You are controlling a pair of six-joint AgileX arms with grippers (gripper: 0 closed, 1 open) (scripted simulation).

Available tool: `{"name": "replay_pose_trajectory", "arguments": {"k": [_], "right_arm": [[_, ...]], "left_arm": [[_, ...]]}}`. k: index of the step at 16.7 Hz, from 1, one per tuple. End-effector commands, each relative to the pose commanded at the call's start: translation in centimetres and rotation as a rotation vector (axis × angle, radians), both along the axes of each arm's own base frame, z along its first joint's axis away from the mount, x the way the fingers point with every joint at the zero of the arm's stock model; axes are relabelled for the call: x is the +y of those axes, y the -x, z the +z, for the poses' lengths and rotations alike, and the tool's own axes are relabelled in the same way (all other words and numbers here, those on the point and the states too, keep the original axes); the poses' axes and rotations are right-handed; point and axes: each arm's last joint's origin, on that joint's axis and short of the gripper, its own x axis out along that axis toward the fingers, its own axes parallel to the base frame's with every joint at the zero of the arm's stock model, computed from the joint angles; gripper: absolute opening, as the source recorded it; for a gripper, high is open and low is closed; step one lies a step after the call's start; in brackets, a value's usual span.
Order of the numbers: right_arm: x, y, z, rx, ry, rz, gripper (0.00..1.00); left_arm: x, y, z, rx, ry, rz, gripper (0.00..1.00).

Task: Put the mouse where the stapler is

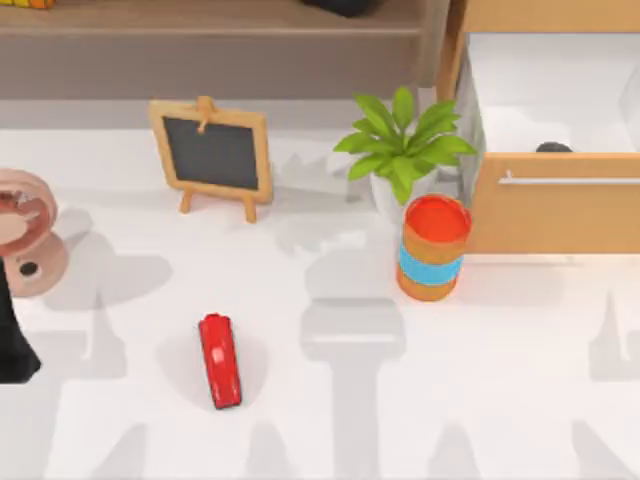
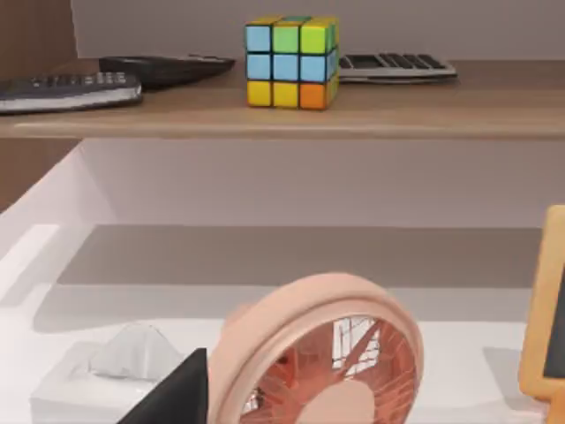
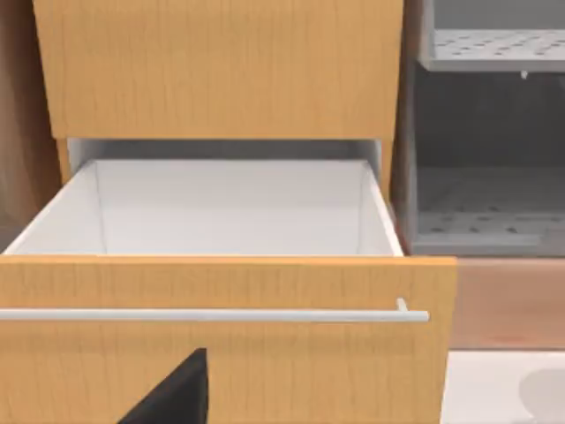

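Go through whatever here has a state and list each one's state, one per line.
Drawer: pulled open.
Mouse: lying inside the drawer, just behind its front panel.
Stapler: lying flat on the table, untouched.
Cylinder: upright.
Chalkboard: standing, blank.
Fan: standing at the table's left edge.

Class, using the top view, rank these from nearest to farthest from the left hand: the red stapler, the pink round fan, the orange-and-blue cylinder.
Measured from the left hand at the top view's left edge:
1. Pink round fan, far left, just behind the hand.
2. Glossy red stapler, front, left of centre.
3. Red-topped orange-and-blue cylinder, right of centre.
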Motion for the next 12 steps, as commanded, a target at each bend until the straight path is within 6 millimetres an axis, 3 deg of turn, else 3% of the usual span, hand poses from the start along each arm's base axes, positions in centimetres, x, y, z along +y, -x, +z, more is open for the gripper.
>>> {"name": "replay_pose_trajectory", "arguments": {"k": [3,6,9,12], "right_arm": [[0.0,0.0,0.2,0.006,-0.001,-0.001,1.0],[0.0,-0.2,1.6,0.06,-0.005,-0.001,1.0],[0.2,-1.0,4.9,0.164,-0.01,0.007,1.0],[0.4,-3.4,8.7,0.317,-0.016,0.016,1.0]], "left_arm": [[0.0,0.0,0.0,0.0,0.0,0.0,1.0],[0.0,0.0,0.0,0.0,0.0,0.0,1.0],[0.0,0.0,0.0,0.0,0.0,0.0,1.0],[0.0,0.0,0.0,0.0,0.0,0.0,1.0]]}}
